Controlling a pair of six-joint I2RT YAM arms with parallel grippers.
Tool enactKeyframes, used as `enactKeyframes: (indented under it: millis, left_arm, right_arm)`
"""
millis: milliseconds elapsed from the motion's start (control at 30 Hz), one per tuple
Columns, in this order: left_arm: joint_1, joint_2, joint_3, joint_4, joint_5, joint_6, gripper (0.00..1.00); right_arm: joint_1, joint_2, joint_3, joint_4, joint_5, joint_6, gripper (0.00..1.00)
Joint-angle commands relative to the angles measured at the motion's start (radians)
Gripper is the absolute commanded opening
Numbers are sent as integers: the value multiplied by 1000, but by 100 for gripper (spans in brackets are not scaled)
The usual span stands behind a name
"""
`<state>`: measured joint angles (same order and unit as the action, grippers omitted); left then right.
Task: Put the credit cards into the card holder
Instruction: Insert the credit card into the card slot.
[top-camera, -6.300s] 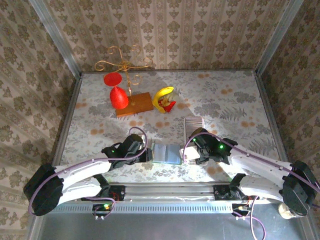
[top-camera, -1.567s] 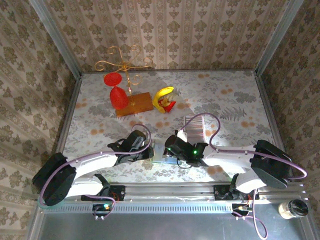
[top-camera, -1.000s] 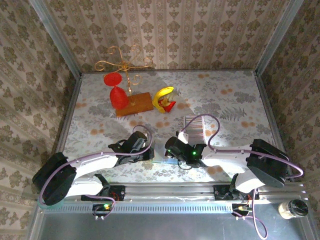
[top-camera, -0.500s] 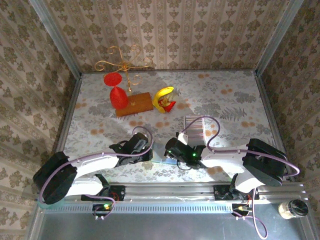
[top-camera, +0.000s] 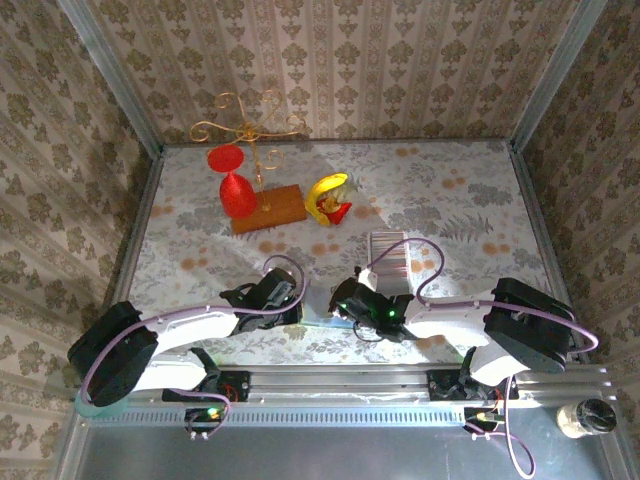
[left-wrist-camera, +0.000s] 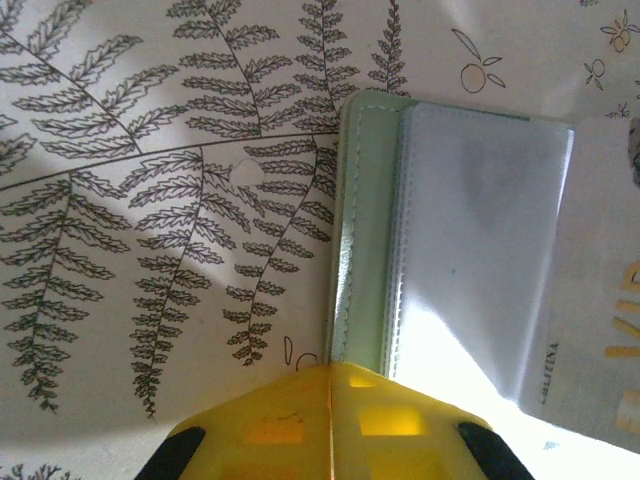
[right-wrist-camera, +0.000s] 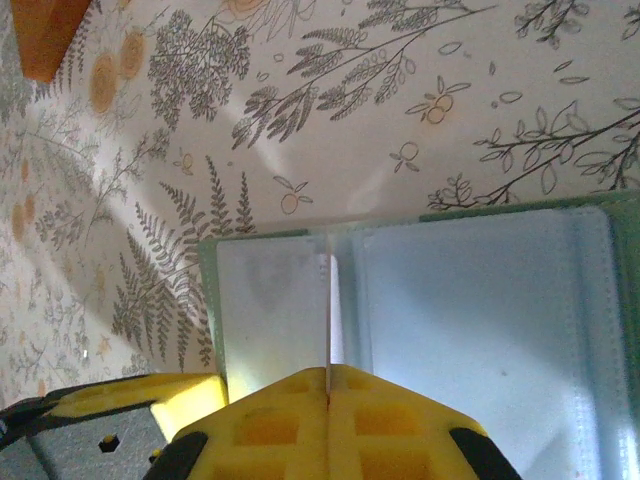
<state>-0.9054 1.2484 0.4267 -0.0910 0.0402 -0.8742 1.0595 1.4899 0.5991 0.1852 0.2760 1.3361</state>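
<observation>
The card holder (top-camera: 319, 316) lies open on the table between my two grippers, pale green with a bluish-grey inside (right-wrist-camera: 480, 300). My right gripper (right-wrist-camera: 330, 370) is shut on one thin white credit card (right-wrist-camera: 330, 300), seen edge-on and standing over the holder's inner pockets. The same card shows gold lettering at the right of the left wrist view (left-wrist-camera: 600, 320). My left gripper (left-wrist-camera: 330, 365) is shut, its tips at the holder's green left edge (left-wrist-camera: 362, 200); nothing shows between them. The remaining credit cards (top-camera: 390, 258) form a ribbed strip just behind the right gripper (top-camera: 343, 304).
A wooden base (top-camera: 268, 208) with a gold wire stand and red glass shapes (top-camera: 236, 193) sits at the back left. A yellow and red toy (top-camera: 328, 197) lies beside it. Wallpapered walls enclose the table on three sides. A small jar (top-camera: 580, 418) stands below the table's right corner.
My left gripper's jaws have closed at the holder's edge. The right gripper has moved sideways toward the left gripper with the card over the open holder.
</observation>
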Motion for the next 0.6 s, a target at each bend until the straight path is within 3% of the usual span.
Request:
enactKeyframes:
  millis: [0, 567]
  left_arm:
    - [-19, 8, -27, -21, 1, -17, 7]
    - [-26, -10, -33, -32, -16, -26, 6]
  right_arm:
    - [8, -9, -15, 38, -13, 23, 0]
    - [14, -2, -37, -11, -56, 74, 0]
